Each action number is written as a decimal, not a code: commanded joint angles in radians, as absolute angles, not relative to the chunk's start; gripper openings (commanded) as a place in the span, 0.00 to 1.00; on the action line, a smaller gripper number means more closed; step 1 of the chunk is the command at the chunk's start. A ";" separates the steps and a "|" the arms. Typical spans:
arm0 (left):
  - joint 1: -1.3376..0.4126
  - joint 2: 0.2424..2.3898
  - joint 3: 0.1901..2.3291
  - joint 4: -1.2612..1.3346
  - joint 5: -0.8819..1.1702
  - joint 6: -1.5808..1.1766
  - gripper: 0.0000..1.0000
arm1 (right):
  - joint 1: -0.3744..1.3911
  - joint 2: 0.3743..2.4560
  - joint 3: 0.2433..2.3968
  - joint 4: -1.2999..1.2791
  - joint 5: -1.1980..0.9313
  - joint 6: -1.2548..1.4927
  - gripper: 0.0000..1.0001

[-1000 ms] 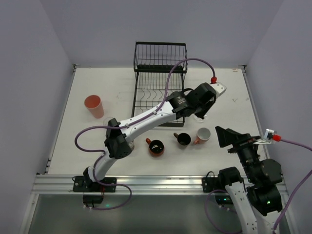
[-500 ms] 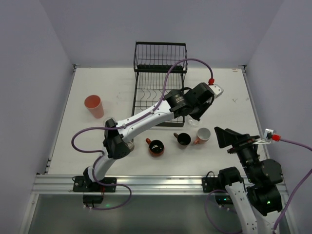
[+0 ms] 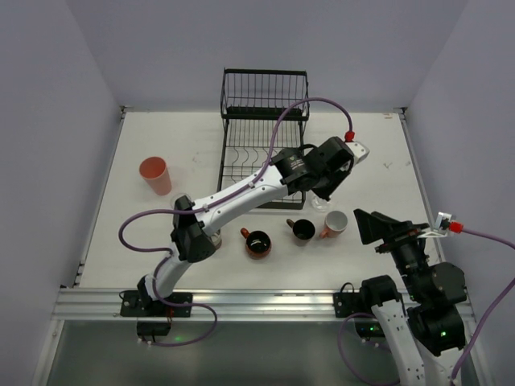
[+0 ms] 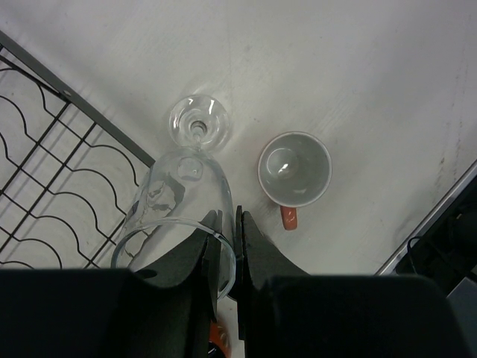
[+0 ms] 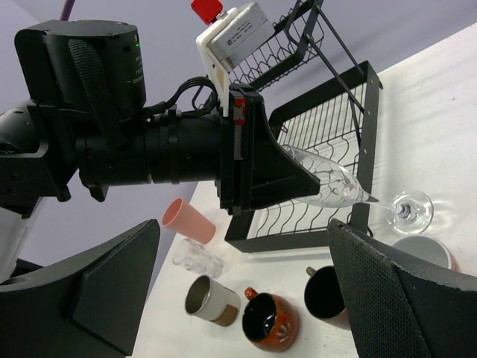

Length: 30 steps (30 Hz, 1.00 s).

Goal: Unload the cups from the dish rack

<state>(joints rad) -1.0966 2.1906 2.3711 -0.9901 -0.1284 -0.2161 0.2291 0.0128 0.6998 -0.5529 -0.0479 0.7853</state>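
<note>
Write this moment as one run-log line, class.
left gripper: shut on wine glass rim | wine glass: tilted, foot down, beside dish rack | right gripper: open, empty

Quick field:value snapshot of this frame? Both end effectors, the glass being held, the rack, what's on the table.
left end effector: shut on wine glass, pinching its rim
wine glass: tilted, foot low over table beside a corner of the dish rack; contact unclear
right end effector: open, empty, near its own base
dish rack: no cups visible; partly hidden
on table: salmon tumbler, orange-red cup, dark brown mug, white mug, white-and-brown cup, clear glass
</note>
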 commanded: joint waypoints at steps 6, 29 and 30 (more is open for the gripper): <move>-1.101 2.201 2.439 -0.969 -0.103 -0.183 0.00 | 0.232 0.017 0.698 -0.522 -0.066 0.782 0.97; -1.098 2.218 2.437 -0.957 -0.094 -0.175 0.00 | 0.232 0.011 0.701 -0.525 -0.061 0.779 0.97; -1.098 2.218 2.439 -0.959 -0.095 -0.175 0.00 | 0.232 0.011 0.700 -0.526 -0.063 0.779 0.97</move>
